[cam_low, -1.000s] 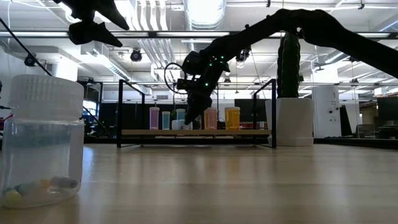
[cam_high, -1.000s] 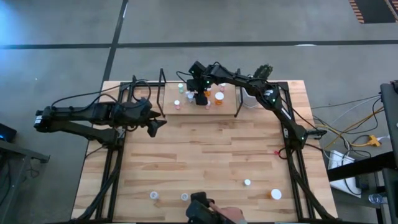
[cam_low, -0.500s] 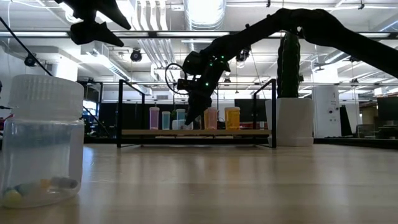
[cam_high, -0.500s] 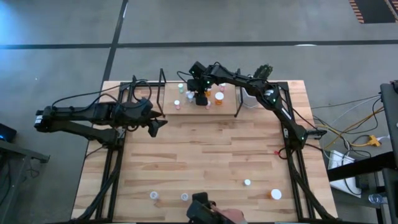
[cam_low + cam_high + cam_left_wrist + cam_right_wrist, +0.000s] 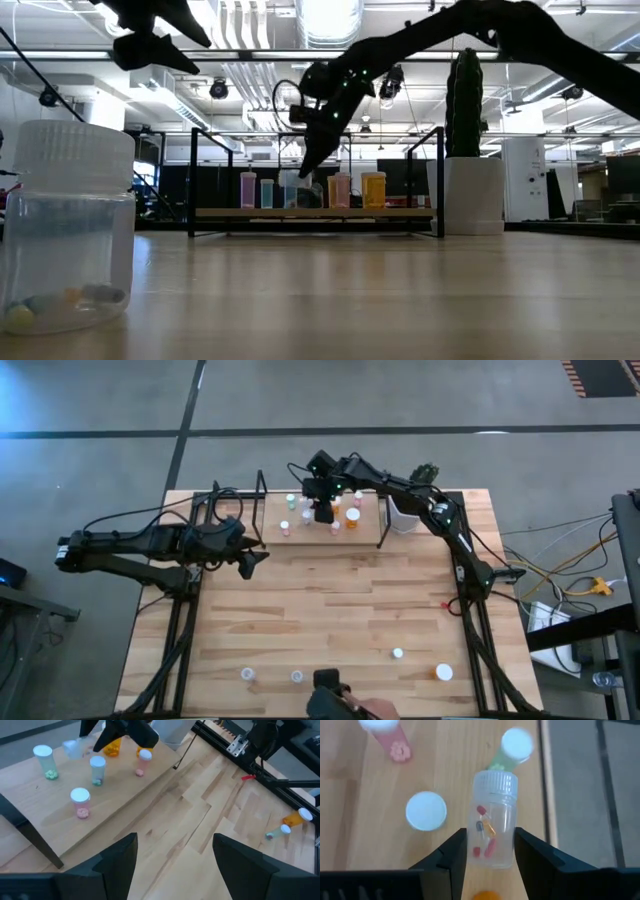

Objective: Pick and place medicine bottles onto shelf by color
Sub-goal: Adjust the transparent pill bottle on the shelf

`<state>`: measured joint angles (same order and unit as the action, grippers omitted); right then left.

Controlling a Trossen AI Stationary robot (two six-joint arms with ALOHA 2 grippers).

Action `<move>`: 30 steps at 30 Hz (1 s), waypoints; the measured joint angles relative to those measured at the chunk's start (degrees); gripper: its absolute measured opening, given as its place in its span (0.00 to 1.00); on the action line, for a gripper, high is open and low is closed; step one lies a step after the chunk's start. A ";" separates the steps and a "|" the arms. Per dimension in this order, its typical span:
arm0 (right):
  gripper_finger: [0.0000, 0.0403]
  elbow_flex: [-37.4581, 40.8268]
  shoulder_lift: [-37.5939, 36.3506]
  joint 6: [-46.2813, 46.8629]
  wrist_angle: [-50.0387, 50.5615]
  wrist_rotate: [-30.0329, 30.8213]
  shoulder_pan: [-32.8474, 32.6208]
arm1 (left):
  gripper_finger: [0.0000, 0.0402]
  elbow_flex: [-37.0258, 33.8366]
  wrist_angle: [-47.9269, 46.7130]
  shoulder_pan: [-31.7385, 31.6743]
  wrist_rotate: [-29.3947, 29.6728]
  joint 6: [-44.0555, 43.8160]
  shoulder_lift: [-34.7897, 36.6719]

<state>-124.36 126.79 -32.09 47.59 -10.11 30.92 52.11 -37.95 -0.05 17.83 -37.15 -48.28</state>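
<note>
L hand hangs over the desk near its left edge, fingers apart, nothing between them.

Shelf sits at the far side of the desk w/ several medicine bottles standing upright on it, caps up: pink bottle, blue-green one, orange ones further right.

R hand is above the shelf mid-section, clamped on a clear bottle w/ red and dark capsules inside. Wrist view: the bottle's long axis runs in line w/ the fingers, cap pointing away from the hand, body gripped on both sides. Bottle is lifted off the board.

Cactus pot stands just right of the shelf.

Near edge of desk: more bottles, well apart from the shelf.
</note>
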 joint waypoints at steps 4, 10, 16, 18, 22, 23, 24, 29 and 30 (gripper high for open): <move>0.34 -0.01 -3.03 2.18 -0.88 -0.24 -0.01 | 0.60 1.63 0.05 -0.01 1.02 0.13 0.06; 0.34 0.16 -8.94 7.87 -2.91 -8.58 -0.68 | 0.60 5.35 4.10 -0.35 3.54 5.38 0.05; 0.31 5.92 -15.48 12.08 -5.98 -24.34 -4.41 | 0.60 8.52 9.61 -2.02 3.56 15.58 -0.73; 0.30 9.04 -17.72 12.23 -7.35 -24.77 -6.38 | 0.60 9.38 9.28 -2.99 3.47 16.81 -1.07; 0.29 15.06 -22.43 15.12 -14.70 -24.99 -9.88 | 0.60 11.02 9.35 -5.89 -1.30 16.50 -1.59; 0.29 16.55 -23.44 16.19 -16.99 -25.05 -10.43 | 0.60 11.10 9.61 -6.56 -3.67 16.48 -1.77; 0.29 17.95 -24.32 17.17 -19.53 -25.08 -10.83 | 0.60 11.09 9.96 -7.08 -5.96 16.50 -1.94; 0.29 24.37 -27.75 23.11 -29.27 -24.83 -11.17 | 0.60 10.37 11.00 -8.95 -12.24 20.81 -3.49; 0.28 25.01 -28.20 23.92 -30.00 -24.78 -11.17 | 0.60 10.37 11.31 -9.03 -12.36 22.22 -4.11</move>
<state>-99.34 98.59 -8.17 17.59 -34.89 19.75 62.48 -26.63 -9.07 5.47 -14.93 -52.40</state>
